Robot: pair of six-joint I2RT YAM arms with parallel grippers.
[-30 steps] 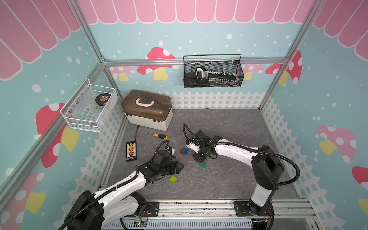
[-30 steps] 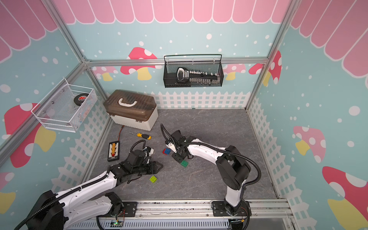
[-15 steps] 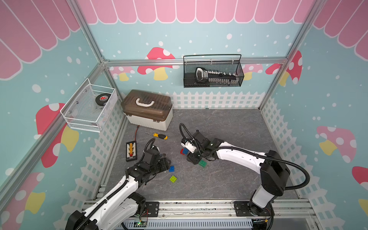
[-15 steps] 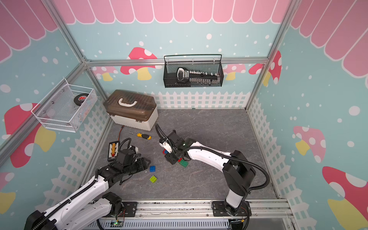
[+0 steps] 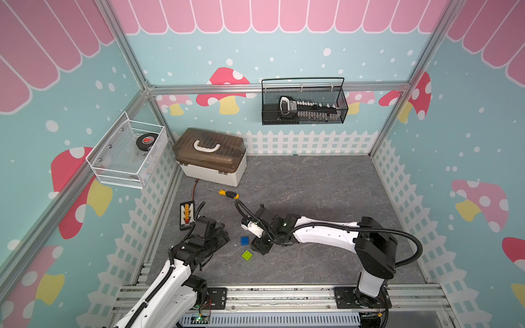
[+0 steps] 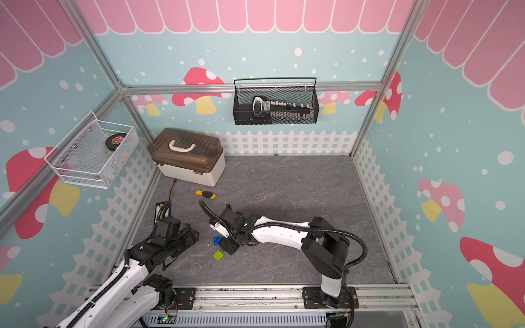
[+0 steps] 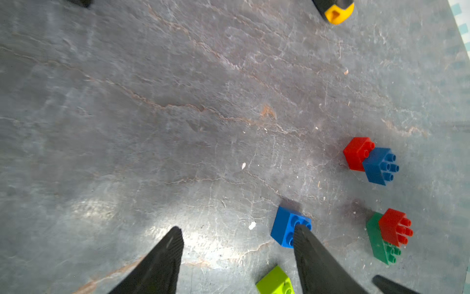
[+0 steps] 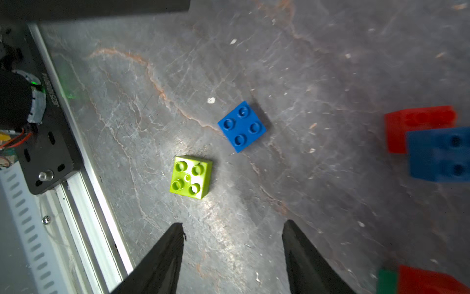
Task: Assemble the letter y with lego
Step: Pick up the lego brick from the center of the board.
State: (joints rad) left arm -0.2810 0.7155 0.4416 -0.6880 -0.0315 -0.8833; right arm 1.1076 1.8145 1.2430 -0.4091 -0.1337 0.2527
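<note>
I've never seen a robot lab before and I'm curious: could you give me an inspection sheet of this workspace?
Surface: grey stone-look mat, a few white specks.
Job's things: loose blue brick, loose lime brick, red-and-blue pair, green-and-red pair; no Y formed yet.
Clutter: screwdriver, connector strip, toolbox.
Tools: left tool open, empty; right tool open, empty.
Cables: black hose on right arm; red wire by toolbox.
Surroundings: hanging black basket, hanging white basket.

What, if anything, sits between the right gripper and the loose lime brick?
Nothing visible does. In the right wrist view the right gripper is open and empty, and only bare floor lies between it and the lime brick. The loose blue brick lies apart from the lime one, off that path.
</note>
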